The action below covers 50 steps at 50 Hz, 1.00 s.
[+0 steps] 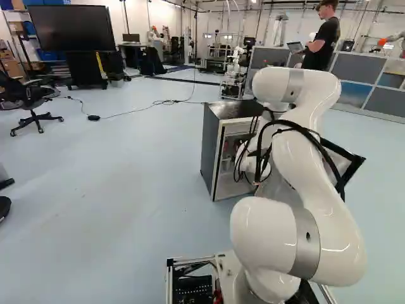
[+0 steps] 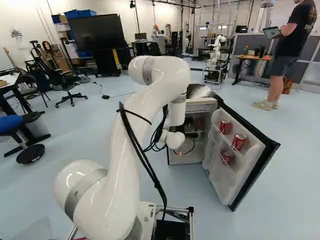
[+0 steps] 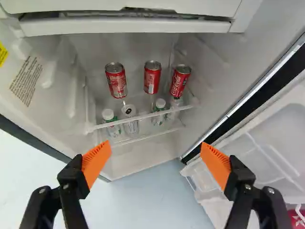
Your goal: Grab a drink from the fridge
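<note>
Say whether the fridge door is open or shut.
Open: the door stands swung out from the fridge, red cans showing on its inner side.

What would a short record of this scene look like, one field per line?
fridge: the fridge, its door swung open
inside, upper shelf: three red cans
inside, below that: white-capped bottles, partly seen through the shelf
on the door: three more red cans
gripper: the gripper, open, facing the fridge's inside, holding nothing

Base views behind arm point(image 1: 304, 164), sharing fridge point(image 1: 211, 145); wrist close, facing in.
</note>
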Available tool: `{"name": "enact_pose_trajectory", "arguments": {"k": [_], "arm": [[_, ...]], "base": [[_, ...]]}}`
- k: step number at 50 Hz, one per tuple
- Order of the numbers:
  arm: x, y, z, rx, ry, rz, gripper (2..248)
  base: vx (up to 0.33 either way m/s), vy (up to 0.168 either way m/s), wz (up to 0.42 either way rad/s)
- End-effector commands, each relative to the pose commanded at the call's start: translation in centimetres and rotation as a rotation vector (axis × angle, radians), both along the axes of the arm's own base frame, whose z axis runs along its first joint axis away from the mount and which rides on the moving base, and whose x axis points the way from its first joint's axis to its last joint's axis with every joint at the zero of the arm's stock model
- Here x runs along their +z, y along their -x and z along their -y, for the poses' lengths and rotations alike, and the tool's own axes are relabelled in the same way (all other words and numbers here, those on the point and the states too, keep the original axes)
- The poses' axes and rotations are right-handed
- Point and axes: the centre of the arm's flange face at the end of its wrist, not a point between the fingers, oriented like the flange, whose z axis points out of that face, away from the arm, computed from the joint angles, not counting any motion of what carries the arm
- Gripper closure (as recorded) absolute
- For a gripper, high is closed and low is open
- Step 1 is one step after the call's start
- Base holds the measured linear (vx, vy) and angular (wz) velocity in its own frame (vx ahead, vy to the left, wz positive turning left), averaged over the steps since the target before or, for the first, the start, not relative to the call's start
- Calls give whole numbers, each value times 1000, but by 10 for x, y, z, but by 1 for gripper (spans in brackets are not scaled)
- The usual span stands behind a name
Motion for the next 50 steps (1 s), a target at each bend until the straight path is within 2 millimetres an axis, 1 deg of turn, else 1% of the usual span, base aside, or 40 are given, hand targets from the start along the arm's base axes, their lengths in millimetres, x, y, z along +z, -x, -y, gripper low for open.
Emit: {"name": "enact_pose_trajectory", "arguments": {"k": [14,50], "arm": [[-18,-13,3,-21,2,2,3],[-28,-43,10,-78,20,40,3]], "base": [[0,0,0],[0,0,0]]}}
